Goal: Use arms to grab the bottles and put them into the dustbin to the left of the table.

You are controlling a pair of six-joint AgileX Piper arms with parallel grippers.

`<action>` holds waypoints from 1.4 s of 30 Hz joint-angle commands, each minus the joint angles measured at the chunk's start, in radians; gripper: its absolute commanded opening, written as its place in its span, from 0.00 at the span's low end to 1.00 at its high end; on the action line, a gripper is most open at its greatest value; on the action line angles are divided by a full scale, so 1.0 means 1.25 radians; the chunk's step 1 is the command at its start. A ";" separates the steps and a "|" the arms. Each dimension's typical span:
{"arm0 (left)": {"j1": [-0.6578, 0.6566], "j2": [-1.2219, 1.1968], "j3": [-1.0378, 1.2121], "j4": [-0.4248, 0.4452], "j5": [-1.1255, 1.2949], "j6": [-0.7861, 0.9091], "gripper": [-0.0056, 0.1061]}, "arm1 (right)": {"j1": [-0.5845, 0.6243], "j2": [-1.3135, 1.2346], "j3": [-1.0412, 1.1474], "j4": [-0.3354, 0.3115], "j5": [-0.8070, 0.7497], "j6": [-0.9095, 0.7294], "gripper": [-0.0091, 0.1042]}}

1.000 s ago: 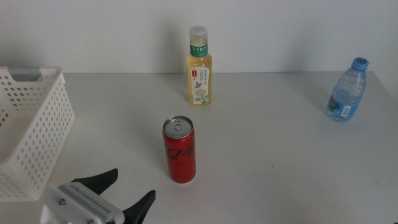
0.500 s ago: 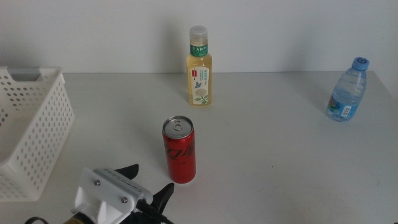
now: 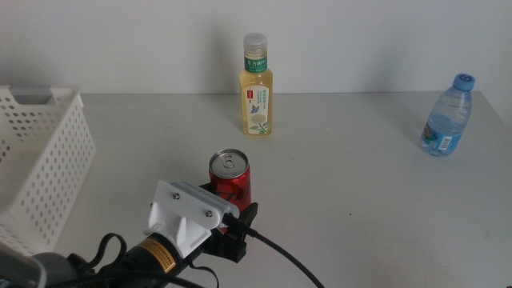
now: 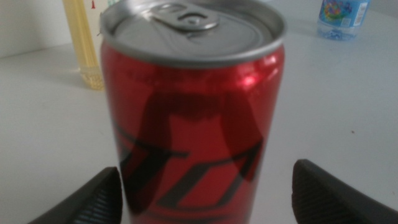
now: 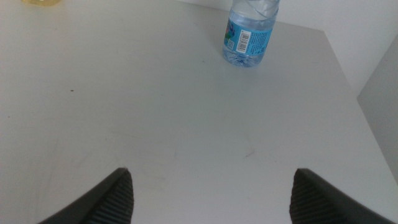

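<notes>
A slim red can (image 3: pixel 230 171) stands upright in the middle of the table (image 3: pixel 344 200). My left gripper (image 3: pixel 230 206) has come in from the near left and is open, with one jaw on each side of the can's lower part. In the left wrist view the can (image 4: pixel 193 118) fills the space between the jaws of the left gripper (image 4: pixel 206 168), with a gap on the right side. A yellowish tea bottle (image 3: pixel 258 86) stands at the back. The blue-capped water bottle (image 3: pixel 446 116) is at the far right. My right gripper (image 5: pixel 209 177) is open over bare table, well short of the water bottle (image 5: pixel 249 34).
The white perforated dustbin (image 3: pixel 40 172) sits at the left edge of the table, its open top facing up. A black cable (image 3: pixel 280 254) trails from the left arm toward the near edge. The right arm is out of the middle view.
My left gripper has moved forward and to the right from the near-left corner, and its open jaws now straddle the red can. The bottles and can have not moved.
</notes>
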State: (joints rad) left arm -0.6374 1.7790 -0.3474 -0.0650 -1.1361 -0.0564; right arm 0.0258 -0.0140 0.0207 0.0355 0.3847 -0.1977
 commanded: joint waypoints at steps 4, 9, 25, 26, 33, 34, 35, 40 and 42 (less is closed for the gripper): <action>0.001 0.026 -0.083 -0.001 -0.090 -0.009 0.89 | -0.004 -0.017 -0.002 -0.006 -0.051 -0.005 0.64; 0.001 0.053 -0.122 -0.001 -0.083 -0.018 0.84 | -0.004 -0.017 -0.002 -0.006 -0.051 -0.005 0.64; 0.001 -0.166 -0.196 -0.006 0.352 -0.008 0.17 | -0.004 -0.017 -0.002 -0.006 -0.051 -0.005 0.64; 0.001 -0.189 -0.216 -0.006 0.409 0.001 0.16 | -0.004 -0.017 -0.002 -0.006 -0.051 -0.005 0.64; 0.072 -0.308 -0.450 -0.006 0.941 0.067 0.09 | -0.004 -0.017 -0.002 -0.006 -0.051 -0.005 0.64; 0.094 -0.310 -0.496 -0.006 1.033 0.067 0.09 | -0.004 -0.017 -0.002 -0.006 -0.051 -0.005 0.64; 0.111 -0.310 -0.542 -0.006 1.104 0.071 0.08 | -0.004 -0.017 -0.002 -0.006 -0.051 -0.005 0.64; 0.228 -0.299 -0.732 -0.007 1.437 0.170 0.04 | -0.004 -0.017 -0.002 -0.006 -0.051 -0.005 0.64; 0.273 -0.290 -0.797 -0.005 1.526 0.204 0.04 | -0.004 -0.017 -0.002 -0.006 -0.051 -0.005 0.64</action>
State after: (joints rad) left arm -0.3352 1.4521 -1.2534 -0.0682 0.7380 0.1608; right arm 0.0258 -0.0140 0.0207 0.0355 0.3847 -0.1977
